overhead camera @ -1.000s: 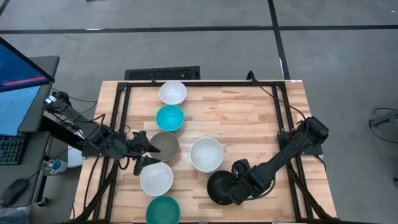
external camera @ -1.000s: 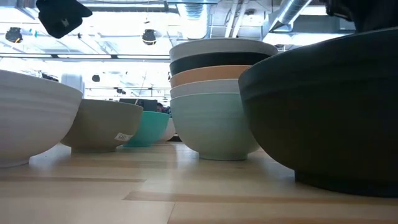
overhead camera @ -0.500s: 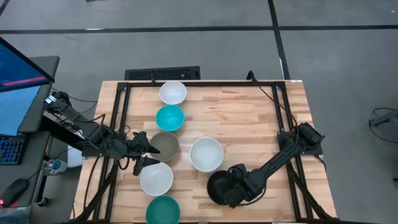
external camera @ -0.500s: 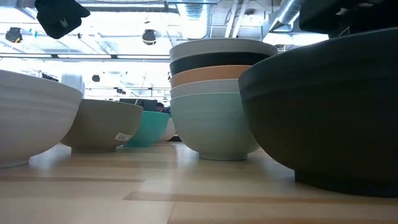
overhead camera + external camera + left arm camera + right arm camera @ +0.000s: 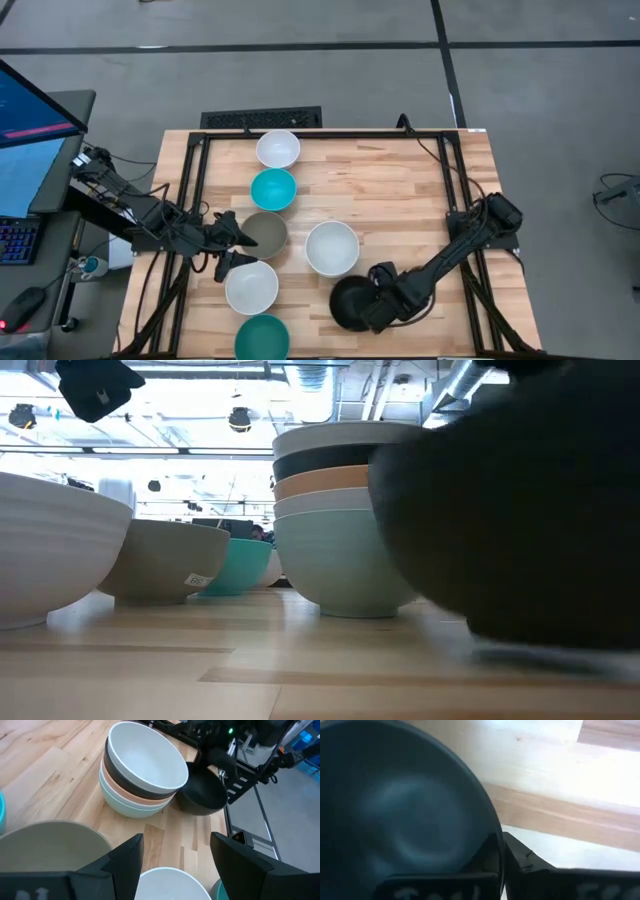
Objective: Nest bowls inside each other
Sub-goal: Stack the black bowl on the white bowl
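Right jaws (image 5: 368,303) clamp the black bowl's (image 5: 348,304) rim, one inside, one outside.

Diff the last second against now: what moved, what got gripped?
The right gripper has shut on the black bowl rim and nudged the bowl slightly toward the left side; the low view shows it blurred, in motion. The left gripper stays open beside the taupe bowl. The stack and other bowls are unchanged.

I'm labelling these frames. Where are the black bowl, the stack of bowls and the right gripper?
black bowl (image 5: 348,303), high view, on its dark inside.
stack of bowls (image 5: 331,248), high view, inside of the top white bowl.
right gripper (image 5: 374,298), high view, fingertips pinching the black bowl's rim.
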You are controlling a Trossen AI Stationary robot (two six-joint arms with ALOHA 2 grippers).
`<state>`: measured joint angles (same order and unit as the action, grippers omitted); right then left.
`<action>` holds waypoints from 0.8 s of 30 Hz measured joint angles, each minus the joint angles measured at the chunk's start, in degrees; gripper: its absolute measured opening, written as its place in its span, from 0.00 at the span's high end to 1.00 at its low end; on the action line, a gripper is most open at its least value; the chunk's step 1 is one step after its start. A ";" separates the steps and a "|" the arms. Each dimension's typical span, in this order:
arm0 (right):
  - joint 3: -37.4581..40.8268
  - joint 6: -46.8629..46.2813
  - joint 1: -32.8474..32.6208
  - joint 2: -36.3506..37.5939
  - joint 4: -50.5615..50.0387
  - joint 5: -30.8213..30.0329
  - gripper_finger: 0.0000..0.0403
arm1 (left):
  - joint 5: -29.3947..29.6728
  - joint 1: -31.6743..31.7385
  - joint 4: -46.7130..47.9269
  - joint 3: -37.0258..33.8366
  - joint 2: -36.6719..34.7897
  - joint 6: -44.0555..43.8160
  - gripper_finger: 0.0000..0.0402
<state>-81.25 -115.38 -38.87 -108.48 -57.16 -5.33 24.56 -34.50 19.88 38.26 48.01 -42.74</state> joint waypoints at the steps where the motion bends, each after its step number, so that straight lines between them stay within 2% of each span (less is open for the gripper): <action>1: 0.00 -0.23 0.00 0.94 -0.13 -0.29 0.96 | 0.02 0.00 0.00 0.00 0.00 0.00 0.45; 5: 0.00 -0.17 0.00 5.44 -1.28 -1.17 0.93 | 0.19 0.00 -0.01 0.00 0.00 0.00 0.45; 8: 0.00 -0.16 0.00 10.09 -1.08 -3.62 0.97 | 0.37 0.00 -0.02 0.00 0.00 0.00 0.45; 14: -4.48 3.31 1.61 16.37 -1.49 -15.92 0.94 | 2.71 0.01 0.00 0.00 0.00 0.02 0.45; 18: -10.16 10.59 5.65 15.44 -4.53 -19.63 0.95 | 3.14 0.02 0.00 0.00 0.00 0.02 0.45; 21: -12.48 15.35 9.55 13.48 -7.63 -19.33 0.97 | 3.15 0.00 -0.02 0.00 0.00 -0.02 0.45; 24: -12.61 18.89 13.25 11.97 -7.79 -17.49 0.95 | 3.03 0.00 -0.02 0.00 0.00 -0.35 0.45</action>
<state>-93.86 -96.49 -25.62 -96.51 -64.95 -22.82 27.58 -34.50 19.86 38.26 48.01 -43.09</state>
